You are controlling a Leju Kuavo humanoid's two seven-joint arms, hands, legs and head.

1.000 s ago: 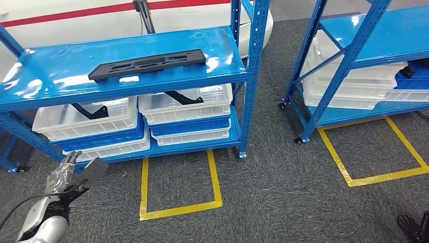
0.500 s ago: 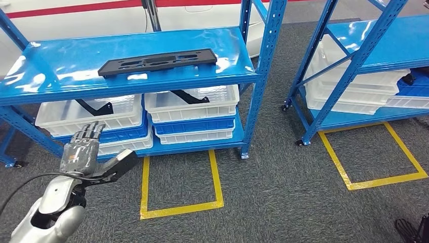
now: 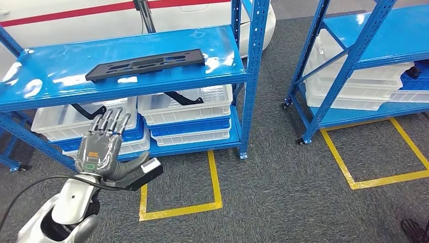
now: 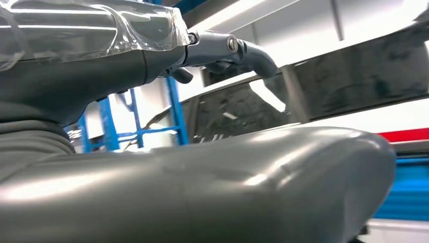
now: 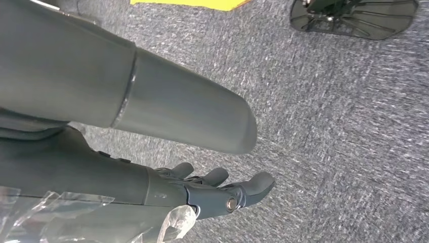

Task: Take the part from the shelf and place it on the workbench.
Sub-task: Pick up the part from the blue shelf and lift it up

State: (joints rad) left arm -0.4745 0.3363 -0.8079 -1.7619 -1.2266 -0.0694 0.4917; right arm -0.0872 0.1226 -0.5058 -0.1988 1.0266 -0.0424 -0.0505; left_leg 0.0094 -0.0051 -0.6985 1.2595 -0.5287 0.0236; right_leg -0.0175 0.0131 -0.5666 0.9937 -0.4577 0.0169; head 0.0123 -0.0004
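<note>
Grey carpet point(image 3: 283, 192) with yellow tape squares is seen under two blue shelf racks. On the top shelf point(image 3: 60, 76) of the near rack, the flat black part point(image 3: 145, 64) is laid out untouched. The left hand point(image 3: 103, 147) is raised in front of the white bins point(image 3: 184, 104), fingers spread, nothing gripped. The right hand point(image 5: 202, 187) is hung over the floor, fingers loosely apart, nothing held.

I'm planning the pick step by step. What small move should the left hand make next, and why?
Probably keep raising the left hand up and forward toward the black part on the top shelf. The hand is open, holds nothing, and is below shelf level, well short of the part.
</note>
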